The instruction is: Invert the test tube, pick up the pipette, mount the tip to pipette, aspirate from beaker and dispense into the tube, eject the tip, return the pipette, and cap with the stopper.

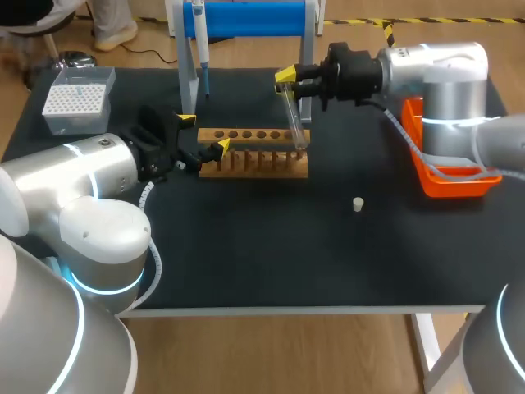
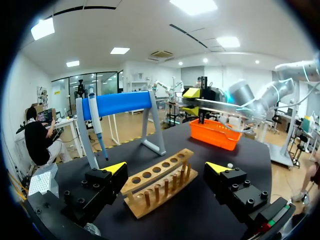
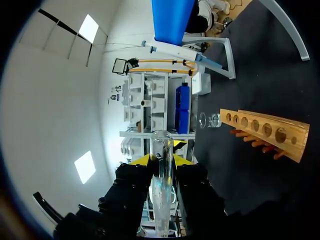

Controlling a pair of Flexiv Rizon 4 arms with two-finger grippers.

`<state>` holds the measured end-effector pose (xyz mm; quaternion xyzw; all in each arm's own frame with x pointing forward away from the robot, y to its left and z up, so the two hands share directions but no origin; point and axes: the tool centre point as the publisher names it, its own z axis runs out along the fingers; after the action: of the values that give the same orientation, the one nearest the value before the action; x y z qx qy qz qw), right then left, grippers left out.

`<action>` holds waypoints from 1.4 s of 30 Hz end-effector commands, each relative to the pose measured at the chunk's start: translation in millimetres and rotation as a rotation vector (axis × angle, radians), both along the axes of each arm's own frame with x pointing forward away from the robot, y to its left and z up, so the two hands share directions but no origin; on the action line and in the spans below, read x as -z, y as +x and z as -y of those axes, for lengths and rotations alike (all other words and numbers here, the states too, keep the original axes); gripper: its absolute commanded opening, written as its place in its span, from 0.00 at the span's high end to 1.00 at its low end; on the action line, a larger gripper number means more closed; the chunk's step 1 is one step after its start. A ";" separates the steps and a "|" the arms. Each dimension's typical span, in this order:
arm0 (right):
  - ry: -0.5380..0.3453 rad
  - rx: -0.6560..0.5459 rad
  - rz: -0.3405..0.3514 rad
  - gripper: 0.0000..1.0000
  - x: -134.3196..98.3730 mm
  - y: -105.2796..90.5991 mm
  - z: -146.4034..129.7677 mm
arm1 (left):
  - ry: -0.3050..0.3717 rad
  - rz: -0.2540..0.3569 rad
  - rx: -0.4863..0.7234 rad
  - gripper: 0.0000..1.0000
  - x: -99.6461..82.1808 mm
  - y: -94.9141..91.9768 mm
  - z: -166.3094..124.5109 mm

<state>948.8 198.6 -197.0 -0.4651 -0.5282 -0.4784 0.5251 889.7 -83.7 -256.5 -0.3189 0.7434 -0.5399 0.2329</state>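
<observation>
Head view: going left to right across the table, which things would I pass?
tip box → rack → stopper → orange tray

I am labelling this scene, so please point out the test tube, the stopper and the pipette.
test tube (image 1: 294,123): head view, middle of the glass.
stopper (image 1: 358,204): head view, centre of the small white plug.
pipette (image 1: 199,33): head view, its white upper body.

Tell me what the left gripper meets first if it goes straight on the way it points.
Most likely the wooden test tube rack: it lies just ahead of the open left gripper, roughly centred between its fingers.
</observation>
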 end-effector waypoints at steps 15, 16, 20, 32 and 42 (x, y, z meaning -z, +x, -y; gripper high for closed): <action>-0.003 0.001 0.001 1.00 -0.8 -0.7 0.7 | 0.100 0.573 0.353 0.00 -28.6 -4.8 6.5; -0.003 0.001 0.001 1.00 -0.8 -0.7 0.7 | 0.081 0.621 0.386 0.00 -30.8 -6.7 7.3; -0.003 0.001 0.001 1.00 -0.8 -0.7 0.7 | 0.029 0.727 0.499 0.00 -34.4 -9.6 3.8; -0.003 0.001 0.001 1.00 -0.8 -0.7 0.7 | 0.045 0.660 0.595 0.00 -41.7 -4.8 0.0; -0.003 0.001 0.001 1.00 -0.8 -0.7 0.7 | 0.067 0.729 0.605 0.00 -45.7 -4.7 3.1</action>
<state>948.5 198.6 -197.3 -0.4651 -0.5277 -0.4790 0.5251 884.7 -87.1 -212.2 0.0877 0.7368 -0.5972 0.3046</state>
